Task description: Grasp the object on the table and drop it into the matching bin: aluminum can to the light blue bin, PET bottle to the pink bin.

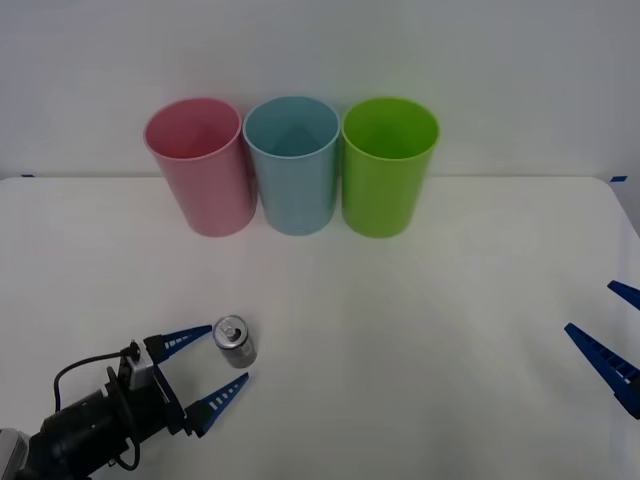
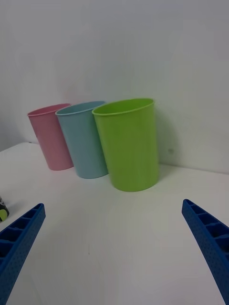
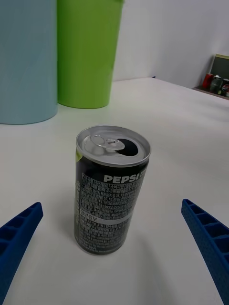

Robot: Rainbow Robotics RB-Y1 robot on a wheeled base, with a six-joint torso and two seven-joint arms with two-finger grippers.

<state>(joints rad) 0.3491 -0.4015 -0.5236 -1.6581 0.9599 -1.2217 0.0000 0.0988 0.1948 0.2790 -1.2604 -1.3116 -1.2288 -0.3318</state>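
Front view: standing upright on the white table, lower left of centre, the aluminum can, pull-tab top facing up. Reaching in from the bottom left corner, the left gripper, blue fingers spread wide apart, one fingertip just beside the can's upper left, the other below it, neither seeming to touch it. Sitting at the right edge, the right gripper, fingers also apart, well away from the can. Lining the back of the table in a row, the pink bin, the light blue bin and the lime green bin, each just beside the next.

Right wrist view: showing the three bins grouped at centre, green nearest, light blue behind it, pink farthest. Peeking in at the lower left edge, a sliver of the can. Framing the bottom corners, two blue fingers held apart.

Left wrist view: standing at centre, the can, black label printed PEPSI. Flanking it at the bottom corners, the open fingers, not touching it. Rising in the upper left, the light blue bin and green bin.
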